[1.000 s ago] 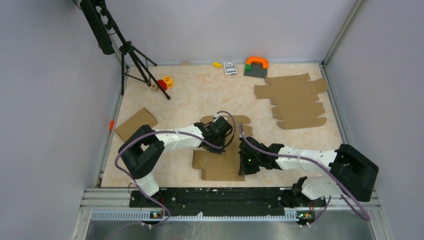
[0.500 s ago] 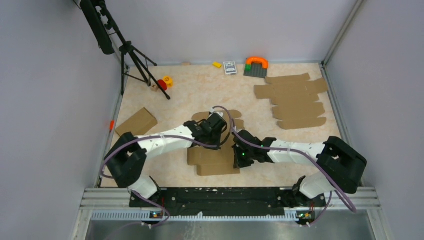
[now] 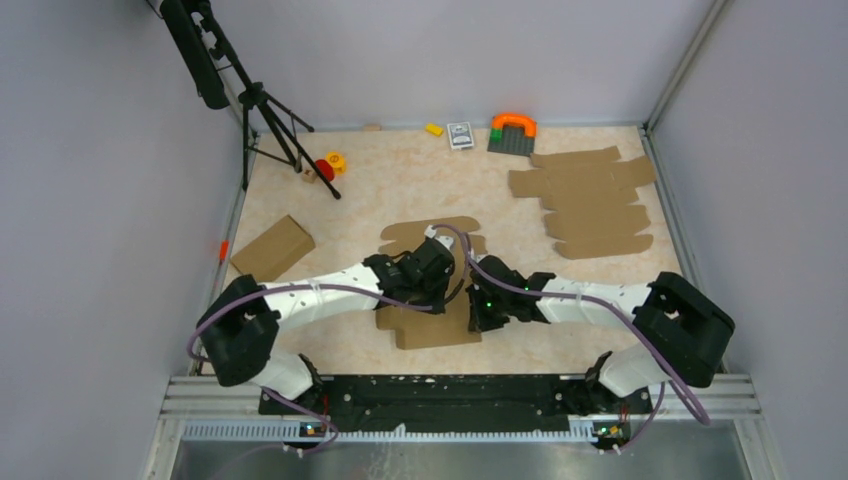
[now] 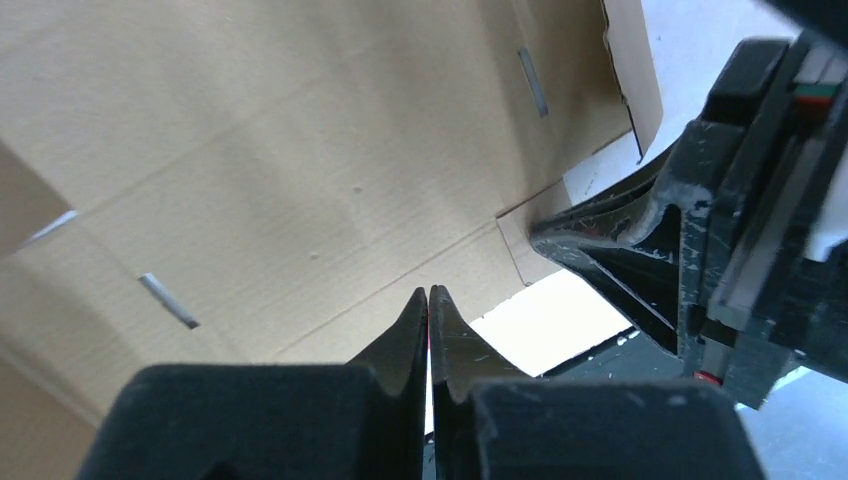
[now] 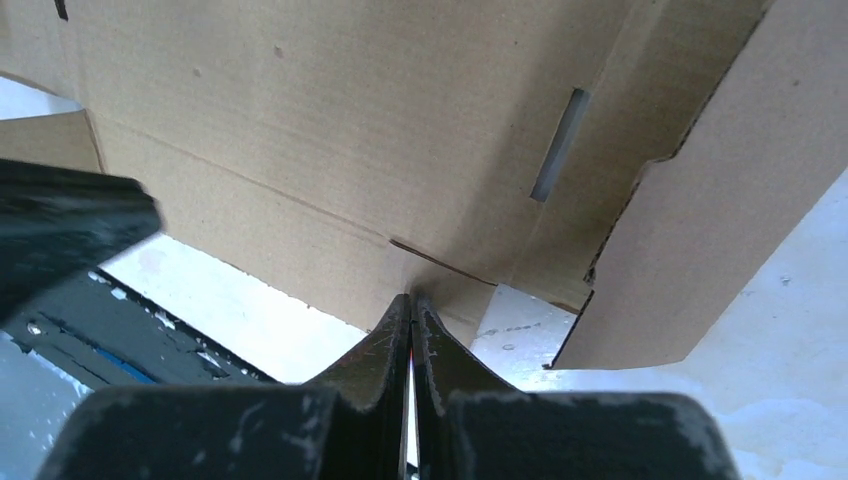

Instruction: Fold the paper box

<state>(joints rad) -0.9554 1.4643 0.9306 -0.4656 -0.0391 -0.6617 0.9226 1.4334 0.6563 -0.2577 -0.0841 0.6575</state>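
Observation:
The paper box (image 3: 432,328) lies flat and unfolded at the table's middle, a brown die-cut sheet with creases, slots and side flaps. It fills the left wrist view (image 4: 300,150) and the right wrist view (image 5: 350,120). My left gripper (image 3: 432,272) is shut, its tips (image 4: 428,292) raised above the sheet near a notched edge. My right gripper (image 3: 480,305) is shut too, its tips (image 5: 411,298) against a small tab at the sheet's edge. Both grippers sit close together over the sheet's right half. The arms hide the sheet's middle in the top view.
A pile of similar cardboard sheets (image 3: 590,200) lies at the back right. A folded brown box (image 3: 272,248) sits at the left. A tripod (image 3: 270,120), red and yellow toys (image 3: 330,163), a card pack (image 3: 460,135) and an orange-green block (image 3: 512,130) stand along the back.
Both arms have swung left and a little away from the bases, and the sheet has slid left and away with them. Both grippers have stayed shut.

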